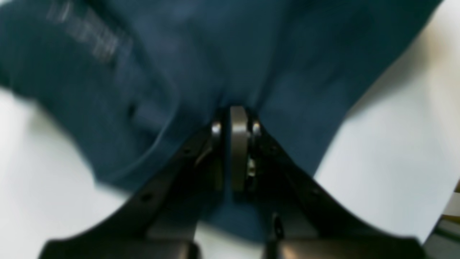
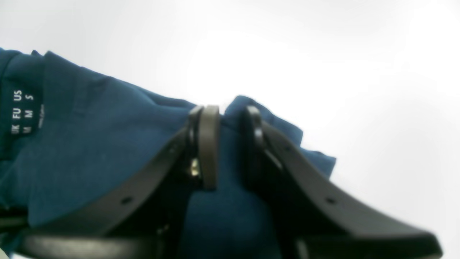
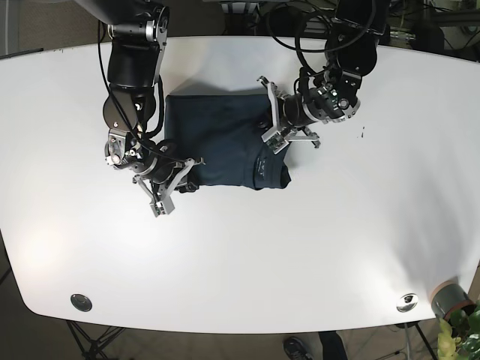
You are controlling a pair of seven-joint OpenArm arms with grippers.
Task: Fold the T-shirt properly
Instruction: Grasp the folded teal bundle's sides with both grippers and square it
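We see a dark blue T-shirt [image 3: 221, 142] lying partly folded near the middle of a white table [image 3: 315, 247], flanked by two black arms. In the base view the left gripper [image 3: 271, 126] sits at the shirt's right edge and the right gripper [image 3: 174, 180] at its lower left corner. From the left wrist camera, blurred as it is, we make out the left gripper [image 1: 235, 118] with its fingers [image 1: 239, 144] pressed together on a bunch of fabric, the T-shirt [image 1: 172, 72] draping away from the pinch over the table [image 1: 395, 144]. From the right wrist camera, the right gripper [image 2: 226, 115] has its fingers [image 2: 209, 144] a little apart with a ridge of the T-shirt [image 2: 93, 136] bunched between them; a white-lettered size label [image 2: 21, 111] shows at the far left, and the table [image 2: 323, 54] lies pale beyond.
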